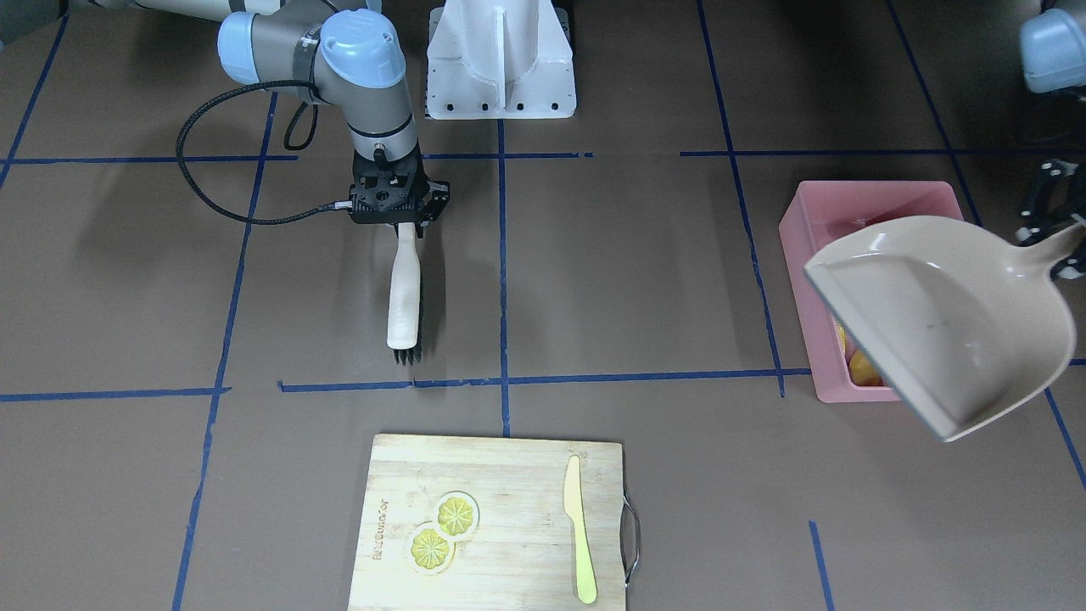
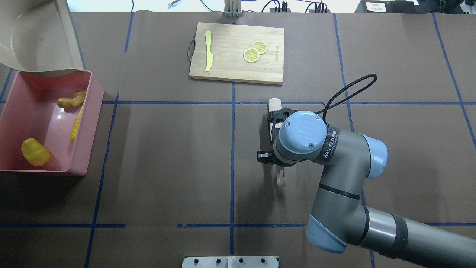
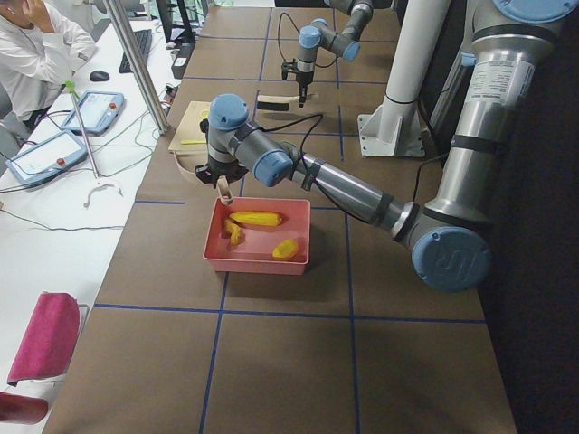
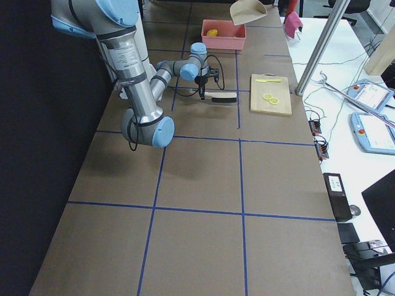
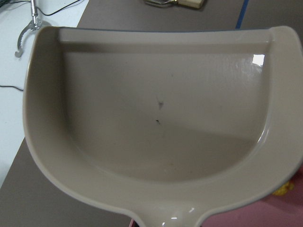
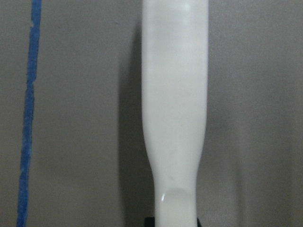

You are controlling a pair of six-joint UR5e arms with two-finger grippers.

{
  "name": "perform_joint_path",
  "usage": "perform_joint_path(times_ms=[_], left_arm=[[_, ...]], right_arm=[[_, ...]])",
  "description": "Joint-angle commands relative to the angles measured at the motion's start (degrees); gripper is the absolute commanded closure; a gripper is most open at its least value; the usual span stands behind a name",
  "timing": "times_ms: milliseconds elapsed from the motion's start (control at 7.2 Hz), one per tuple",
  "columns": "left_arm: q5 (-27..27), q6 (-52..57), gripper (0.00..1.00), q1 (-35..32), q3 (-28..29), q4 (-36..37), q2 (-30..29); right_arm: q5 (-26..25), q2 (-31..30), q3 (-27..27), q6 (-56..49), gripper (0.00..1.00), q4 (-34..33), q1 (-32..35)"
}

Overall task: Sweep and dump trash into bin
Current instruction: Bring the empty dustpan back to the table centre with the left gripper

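Your right claw point(image 1: 405, 222) is pinched on the handle of the brush point(image 1: 405, 293), which points toward the board point(image 2: 230, 63), bristles low over the table point(image 2: 167, 156). I can't tell whether they touch it. Your left claw point(image 1: 1056, 233) shows only at the edge of the front view. It appears pressed on the handle of the dustpan point(image 1: 933, 322), which hangs tilted in the air over the far end of the bin point(image 2: 91, 123).

The trash is all in the bin. The corn point(image 2: 76, 124) lies along one wall, the ginger point(image 2: 70, 100) is just beside its far tip, and the potato point(image 2: 35, 152) sits apart near the robot-side end. The left wrist view shows the dustpan's scoop empty apart from a few dark specks.

So I judge both the sweep and the dump done; none of the three pieces shows outside the bin. The lemon slices point(image 2: 254, 51) and knife point(image 2: 209, 56) lie on the board, and they're not yours to clear. What's left, at most, is bringing the dustpan away from the bin and setting both tools down.
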Motion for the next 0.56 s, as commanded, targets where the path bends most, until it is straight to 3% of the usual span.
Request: perform_joint_path(times_ms=[0,417], left_arm=[[1.22,-4.88,1.0,9.24,-1.1,0.05,-2.17],[7.1,-6.05,1.0,20.68,-1.29,0.05,-6.64]], right_arm=[[0.12,-0.26,1.17,0.0,1.0,-0.18,0.3],[0.03,-0.09,1.09,0.0,1.0,-0.09,0.04]])
